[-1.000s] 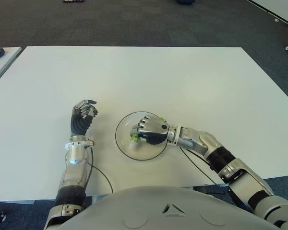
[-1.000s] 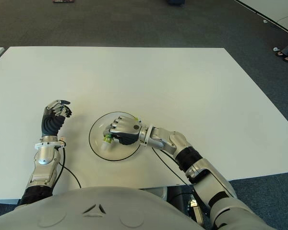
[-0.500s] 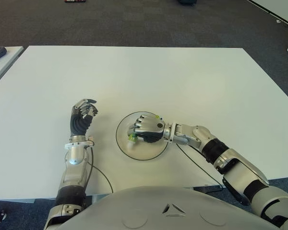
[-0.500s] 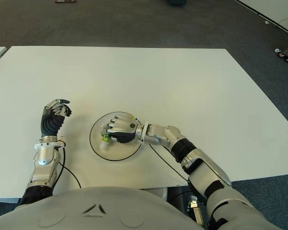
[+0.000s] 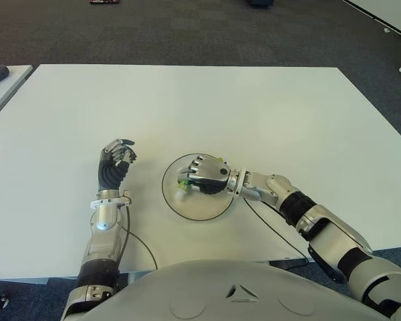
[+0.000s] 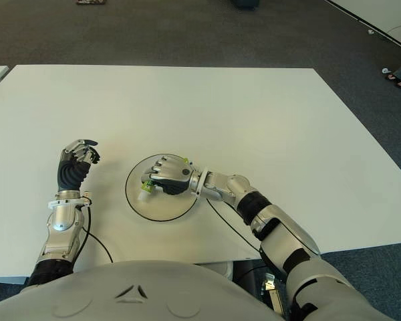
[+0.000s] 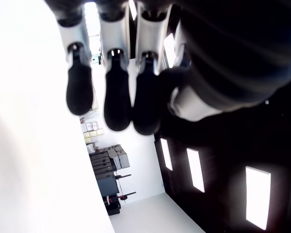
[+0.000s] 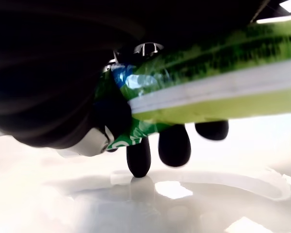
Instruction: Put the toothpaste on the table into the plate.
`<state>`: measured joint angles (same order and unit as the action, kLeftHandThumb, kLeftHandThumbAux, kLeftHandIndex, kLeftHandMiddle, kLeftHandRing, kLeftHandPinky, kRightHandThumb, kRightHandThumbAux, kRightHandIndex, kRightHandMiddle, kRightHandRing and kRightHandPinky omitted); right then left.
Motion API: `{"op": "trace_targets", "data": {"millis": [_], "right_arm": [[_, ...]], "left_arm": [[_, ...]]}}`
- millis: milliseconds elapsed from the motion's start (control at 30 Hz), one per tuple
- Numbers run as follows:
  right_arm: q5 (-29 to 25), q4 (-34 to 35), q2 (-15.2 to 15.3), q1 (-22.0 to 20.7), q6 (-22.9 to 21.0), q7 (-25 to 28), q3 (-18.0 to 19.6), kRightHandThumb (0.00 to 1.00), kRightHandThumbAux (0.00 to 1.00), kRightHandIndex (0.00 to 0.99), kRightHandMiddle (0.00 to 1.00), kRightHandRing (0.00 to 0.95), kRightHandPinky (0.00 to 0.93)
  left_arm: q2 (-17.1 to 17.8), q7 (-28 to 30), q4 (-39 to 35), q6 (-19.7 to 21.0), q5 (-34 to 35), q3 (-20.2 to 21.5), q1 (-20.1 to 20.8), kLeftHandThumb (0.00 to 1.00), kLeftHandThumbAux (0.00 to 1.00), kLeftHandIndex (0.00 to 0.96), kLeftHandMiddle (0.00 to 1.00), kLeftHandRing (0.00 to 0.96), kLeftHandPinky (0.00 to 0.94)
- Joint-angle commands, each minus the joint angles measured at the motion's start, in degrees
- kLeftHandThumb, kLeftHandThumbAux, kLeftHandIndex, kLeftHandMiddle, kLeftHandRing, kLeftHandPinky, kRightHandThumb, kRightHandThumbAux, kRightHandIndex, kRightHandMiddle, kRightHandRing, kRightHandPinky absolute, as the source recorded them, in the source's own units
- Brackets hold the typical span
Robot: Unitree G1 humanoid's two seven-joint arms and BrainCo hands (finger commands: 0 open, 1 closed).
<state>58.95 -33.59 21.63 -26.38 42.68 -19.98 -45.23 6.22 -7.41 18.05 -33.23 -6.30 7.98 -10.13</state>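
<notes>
Over the far half of the plate (image 5: 200, 207), near the front edge of the white table (image 5: 254, 107), the right hand (image 5: 206, 176), knuckles up, fingers wrapped around the toothpaste (image 5: 184, 182), with the green-and-white end of the tube poking out on the left side of the fist and the other end just showing past its far side; so placed, by the look of it, to set the tube down inside the rim rather than drop it from height. Well to the left of the plate, the left hand (image 5: 116, 160), raised upright off the table on its forearm, fingers curled loosely, nothing in them, clear of the working area and apparently idle. From the right eye, much the same: fist low above the plate, tube tip (image 6: 146, 186) just beyond the fingers and above the plate's left part, cable trailing from the wrist toward the table edge. From the left wrist, only dark fingertips (image 7: 117, 104) bent inward together against a bright background, no object between them. From the right wrist, the green tube (image 8: 203, 92) with its white stripe pressed tight against the palm, dark fingertips (image 8: 138, 158) closed beneath it and one seemingly touching or nearly touching the pale plate surface (image 8: 194, 204). Judged from this: transport done, release not yet made, tube not resting on the plate by its own weight.
</notes>
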Motion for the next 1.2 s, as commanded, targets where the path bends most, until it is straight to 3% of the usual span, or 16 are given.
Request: {"op": "trace_targets", "data": {"millis": [33, 67, 167, 267, 433, 733, 1067, 1200], "right_arm": [[-3.09, 3.49, 2.66, 2.34, -0.10, 7.79, 0.64, 0.648, 0.480, 0.084, 0.123, 0.214, 0.309], [-4.05, 4.87, 3.16, 2.34, -0.01, 9.42, 1.15, 0.601, 0.466, 0.053, 0.079, 0.137, 0.220], [-4.56, 4.75, 3.46, 2.88, 0.21, 10.31, 1.31, 0.516, 0.438, 0.017, 0.025, 0.044, 0.077], [-5.67, 4.70, 3.83, 3.19, 1.12, 10.79, 1.85, 0.454, 0.411, 0.005, 0.008, 0.014, 0.025], [-6.05, 4.65, 4.24, 3.21, 2.26, 9.89, 2.47, 0.409, 0.359, 0.000, 0.001, 0.002, 0.004], [-4.74, 8.01, 5.35, 3.80, 1.74, 8.06, 4.45, 0.441, 0.279, 0.000, 0.000, 0.000, 0.000], [-12.21, 17.36, 8.30, 4.75, 2.42, 15.20, 10.71, 0.451, 0.236, 0.000, 0.000, 0.000, 0.000], [-17.99, 19.36, 9.59, 3.99, 3.45, 19.00, 13.38, 0.417, 0.238, 0.000, 0.000, 0.000, 0.000]], "left_arm": [[0.37, -0.62, 0.58, 0.91, -0.80, -0.01, 0.62, 0.697, 0.717, 0.433, 0.663, 0.637, 0.614], [0.33, -0.63, 0.54, 1.02, -0.78, 0.01, 0.62, 0.698, 0.717, 0.433, 0.663, 0.637, 0.610], [0.23, -0.45, 0.40, 1.41, -0.54, 0.05, 0.62, 0.698, 0.717, 0.433, 0.663, 0.637, 0.606], [0.24, -0.60, 0.27, 1.82, -0.81, 0.02, 0.62, 0.698, 0.717, 0.433, 0.664, 0.639, 0.610], [0.27, -0.78, 0.18, 2.41, -1.20, -0.06, 0.76, 0.697, 0.717, 0.434, 0.663, 0.642, 0.616], [0.29, -0.43, 0.50, 2.27, -0.67, -0.04, 1.07, 0.698, 0.718, 0.434, 0.656, 0.630, 0.601], [0.18, -0.88, 0.09, 3.32, -0.95, 0.10, 1.14, 0.696, 0.717, 0.433, 0.654, 0.631, 0.598], [0.27, -1.16, 0.19, 4.04, -1.21, 0.16, 1.24, 0.695, 0.717, 0.433, 0.655, 0.632, 0.598]]}}
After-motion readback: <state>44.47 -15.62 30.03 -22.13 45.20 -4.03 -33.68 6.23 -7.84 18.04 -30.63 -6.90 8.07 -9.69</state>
